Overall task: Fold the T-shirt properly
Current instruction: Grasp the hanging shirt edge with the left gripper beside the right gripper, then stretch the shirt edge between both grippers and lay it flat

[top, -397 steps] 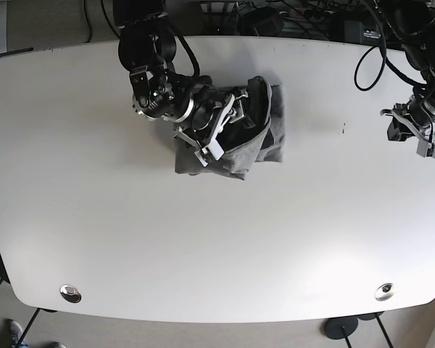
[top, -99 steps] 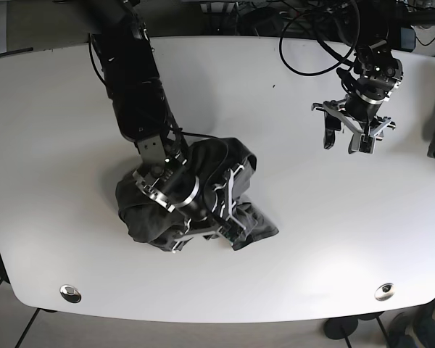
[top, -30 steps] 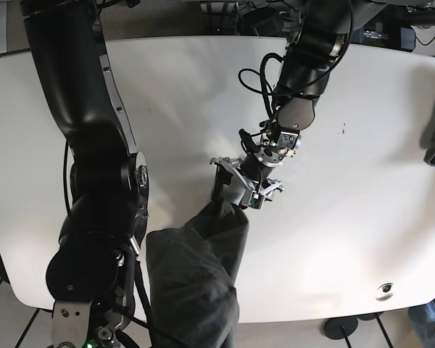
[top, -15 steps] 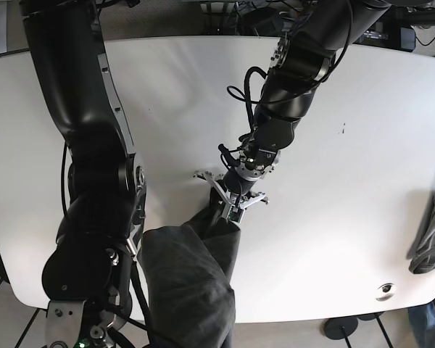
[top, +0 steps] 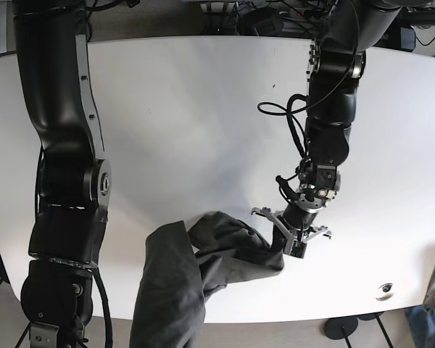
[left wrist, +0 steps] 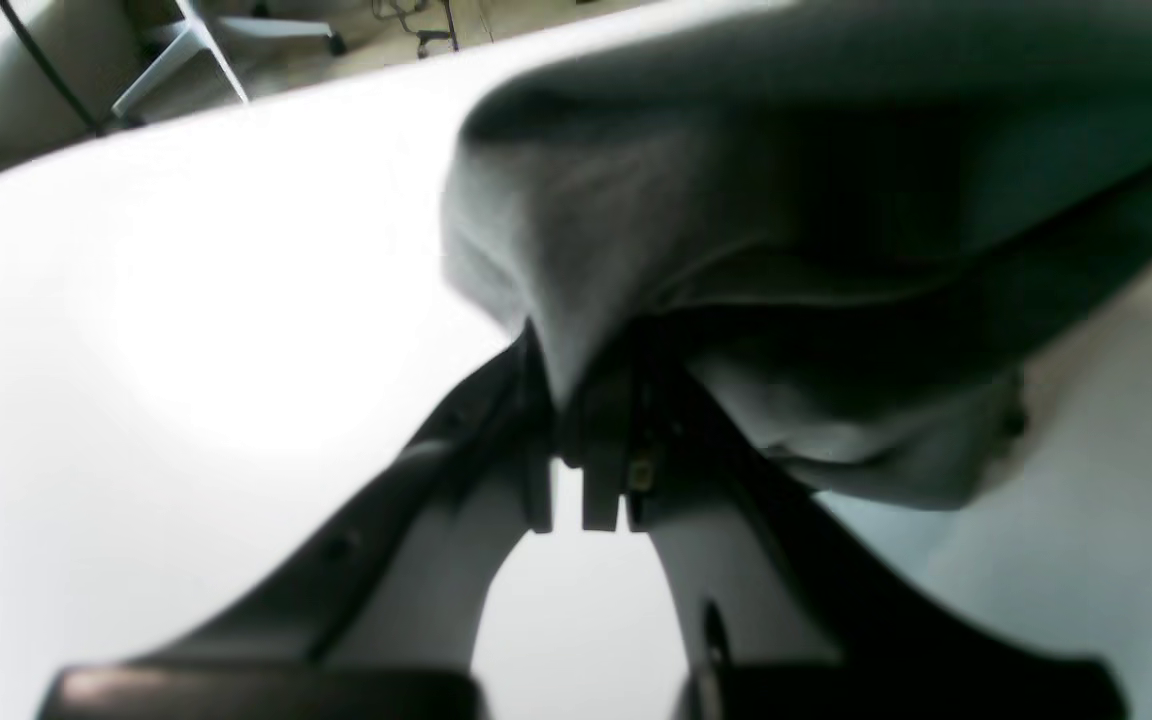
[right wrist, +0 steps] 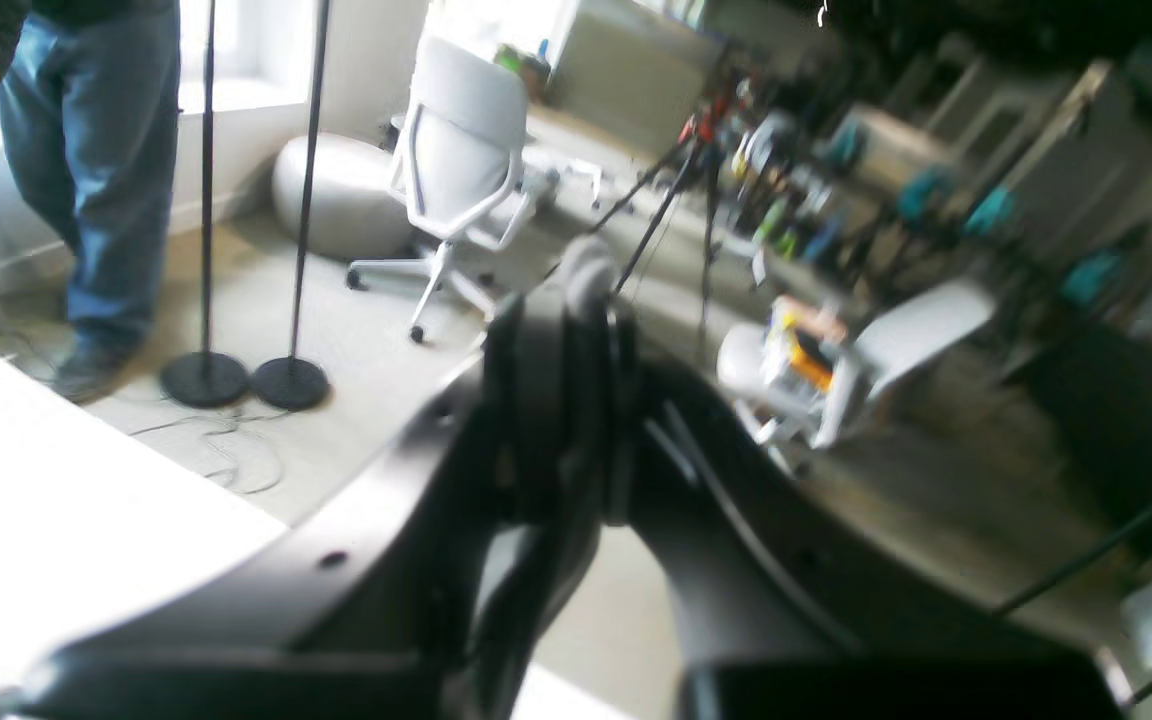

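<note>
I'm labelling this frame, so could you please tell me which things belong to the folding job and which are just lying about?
Belonging to the job:
- T-shirt
- left tool, pinching the T-shirt
- white table

Just about:
- office chair
- two stands
- bystander in jeans

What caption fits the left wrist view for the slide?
Left tool shut on a fold of the dark grey cotton T-shirt above the glossy white table.

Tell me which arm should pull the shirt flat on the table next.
Left. Its gripper is already shut on the shirt edge, low over the table. The right gripper is shut on cloth too, but its camera faces out at the room.
</note>
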{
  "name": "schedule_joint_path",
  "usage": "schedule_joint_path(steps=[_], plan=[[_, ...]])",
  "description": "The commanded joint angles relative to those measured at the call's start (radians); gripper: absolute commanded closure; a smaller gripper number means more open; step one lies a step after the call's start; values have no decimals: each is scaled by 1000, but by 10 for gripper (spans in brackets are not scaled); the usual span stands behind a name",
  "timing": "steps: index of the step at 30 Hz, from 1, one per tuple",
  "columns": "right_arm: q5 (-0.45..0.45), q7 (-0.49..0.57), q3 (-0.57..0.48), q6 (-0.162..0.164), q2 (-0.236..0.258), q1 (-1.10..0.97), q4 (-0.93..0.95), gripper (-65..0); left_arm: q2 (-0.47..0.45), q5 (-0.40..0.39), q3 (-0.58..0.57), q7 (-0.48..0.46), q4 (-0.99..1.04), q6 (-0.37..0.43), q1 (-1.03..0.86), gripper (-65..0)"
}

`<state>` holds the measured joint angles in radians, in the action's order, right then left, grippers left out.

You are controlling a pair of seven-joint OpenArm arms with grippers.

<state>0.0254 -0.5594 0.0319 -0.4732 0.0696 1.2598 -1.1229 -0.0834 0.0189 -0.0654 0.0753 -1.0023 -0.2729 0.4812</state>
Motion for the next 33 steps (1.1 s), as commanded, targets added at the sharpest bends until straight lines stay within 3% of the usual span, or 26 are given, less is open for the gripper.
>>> schedule_joint_path(steps=[1,5,7,12,14,19,27,30,33], plan=[[-9,101,1,27,19,46,70,-22,-31,-7,74,31,-111,-29,58,-6],[-9,187,73,46,45,46,237,-22,-123,-4,217,169,-269,-139,146,-6],[-5,197,110,43,45,46,284,-22,-175,-7,230,206,-301,-148,176,-6],[-20,193,119,44,78,46,297,-22,-246,-7,281,220,-316,-150,212,-6],[-69,186,119,46,103,46,271,-22,-246,-7,318,220,-316,-157,210,-6],[-216,88,119,49,155,-180,126,-22,-238,-9,416,275,-327,-256,126,-6],[-373,37,121,141,198,-642,-179,-22,-227,-14,451,283,-485,-274,-141,-6],[-445,35,175,161,213,-813,-243,-22,-206,-90,516,354,-565,-276,-255,-6],[-503,-9,251,158,213,-948,-248,-22,-204,-162,534,373,-631,-276,-398,-6]])
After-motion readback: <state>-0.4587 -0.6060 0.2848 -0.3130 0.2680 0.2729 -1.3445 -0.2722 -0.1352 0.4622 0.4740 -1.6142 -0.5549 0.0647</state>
